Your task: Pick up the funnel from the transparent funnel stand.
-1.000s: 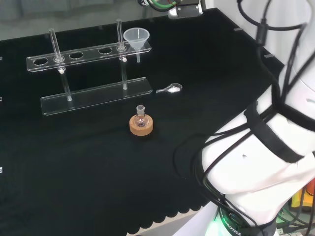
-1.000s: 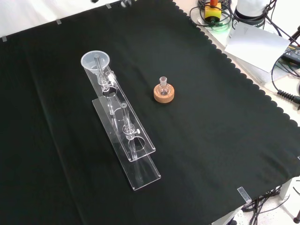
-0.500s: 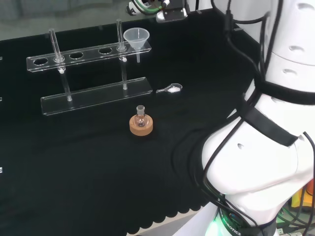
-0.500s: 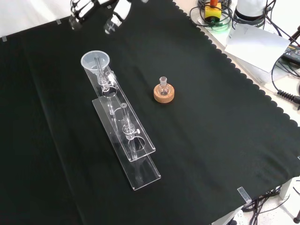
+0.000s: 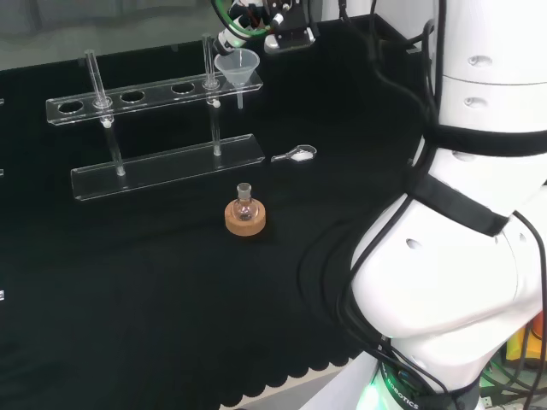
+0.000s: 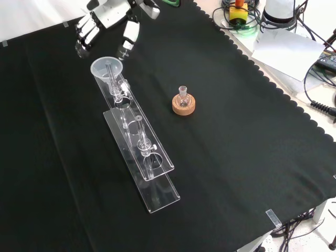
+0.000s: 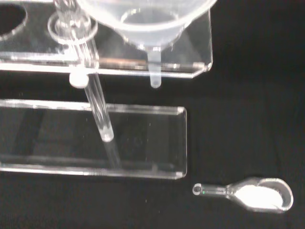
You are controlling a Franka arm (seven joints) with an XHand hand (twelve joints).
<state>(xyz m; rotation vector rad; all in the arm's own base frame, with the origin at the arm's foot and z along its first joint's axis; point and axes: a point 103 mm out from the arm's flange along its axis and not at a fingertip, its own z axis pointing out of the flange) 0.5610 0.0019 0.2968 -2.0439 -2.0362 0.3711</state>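
**Mia:** What is sitting in the clear funnel stand (image 6: pixel 137 144)?

**Ben:** The funnel (image 6: pixel 107 69) sits in the end hole of the stand's top bar. In the front view that is the far end of the stand. Its thin stem (image 7: pixel 154 72) pokes down through the hole and stops above the stand's flat base. The funnel looks empty to me.

**Mia:** What else holds something?

**Ben:** A tiny round flask (image 5: pixel 245 205) stands in a cork ring (image 5: pixel 245 218), a little way off from the stand. I cannot tell what is inside it. In the head view a small clear scoop (image 5: pixel 296 155) lies just off the end of the stand's base. The scoop has white powder (image 7: pixel 255 196) in its bowl.

**Mia:** Can you read any words on them?

**Ben:** No, I see no writing I can read on the stand, the funnel or the flask.

**Mia:** Where is the hand (image 6: pixel 108 21)?

**Ben:** In the front view it hangs just past the stand's funnel end. Its fingers (image 6: pixel 129 37) are spread out and point down at the funnel. They are close to the funnel's rim but apart from it. The fingers are loose and hold nothing.
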